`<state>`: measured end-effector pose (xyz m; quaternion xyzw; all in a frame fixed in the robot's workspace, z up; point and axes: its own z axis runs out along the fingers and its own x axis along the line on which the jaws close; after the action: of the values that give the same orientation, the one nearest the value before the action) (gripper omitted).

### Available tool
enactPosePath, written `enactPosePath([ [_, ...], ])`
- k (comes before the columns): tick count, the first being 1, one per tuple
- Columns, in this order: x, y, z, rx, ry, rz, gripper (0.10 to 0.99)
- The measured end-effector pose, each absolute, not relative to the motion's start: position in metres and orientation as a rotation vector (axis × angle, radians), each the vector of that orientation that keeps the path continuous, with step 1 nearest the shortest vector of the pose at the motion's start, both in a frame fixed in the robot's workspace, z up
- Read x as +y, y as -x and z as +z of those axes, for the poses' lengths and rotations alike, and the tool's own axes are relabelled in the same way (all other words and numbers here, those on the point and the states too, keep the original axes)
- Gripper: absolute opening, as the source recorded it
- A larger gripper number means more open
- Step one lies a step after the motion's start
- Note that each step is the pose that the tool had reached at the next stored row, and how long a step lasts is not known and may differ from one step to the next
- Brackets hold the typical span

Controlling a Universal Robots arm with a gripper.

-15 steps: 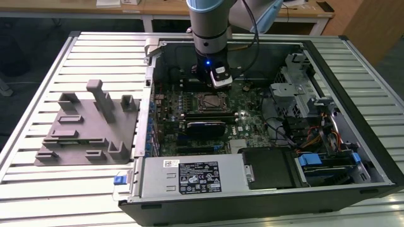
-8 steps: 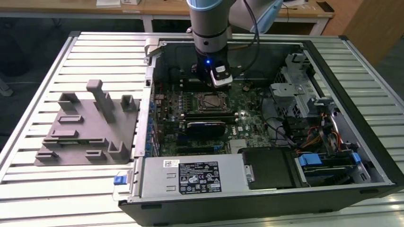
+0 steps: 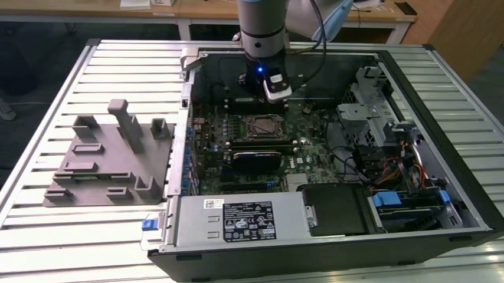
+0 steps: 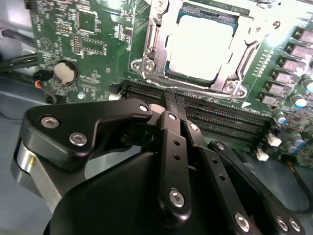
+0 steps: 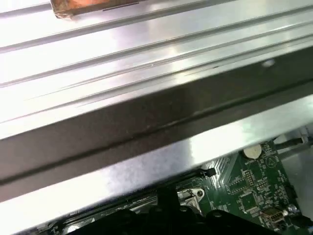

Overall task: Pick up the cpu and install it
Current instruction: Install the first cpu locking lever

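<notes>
Slatted metal tabletop [image 3: 118, 65] under an open computer case [image 3: 464, 194]. Fingers [image 4: 172, 110] pressed closed on nothing, poised just short of the socket [image 4: 146, 63]; cpu [image 4: 200, 46] already seated inside, upper centre of frame. Best withdrawn straight, clear of the memory slots [image 4: 230, 117].

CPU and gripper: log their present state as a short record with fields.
cpu location: the cpu lies in the socket frame on the motherboard
cpu top: silvery-white, facing up
gripper: the gripper has its fingers together, holding nothing
gripper position: over the memory slots beside the socket, apart from the cpu
arm: stands over the open computer case in the exterior view
</notes>
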<state>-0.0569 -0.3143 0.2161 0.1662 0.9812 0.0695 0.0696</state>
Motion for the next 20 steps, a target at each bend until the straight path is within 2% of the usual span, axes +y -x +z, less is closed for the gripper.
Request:
enactPosePath([
  [11,-0.3143,0.0568,0.2215,2.953,-0.500,0.206,0.106],
  [20,-0.3158,0.0545,0.2211,2.979,-0.502,0.127,0.106],
])
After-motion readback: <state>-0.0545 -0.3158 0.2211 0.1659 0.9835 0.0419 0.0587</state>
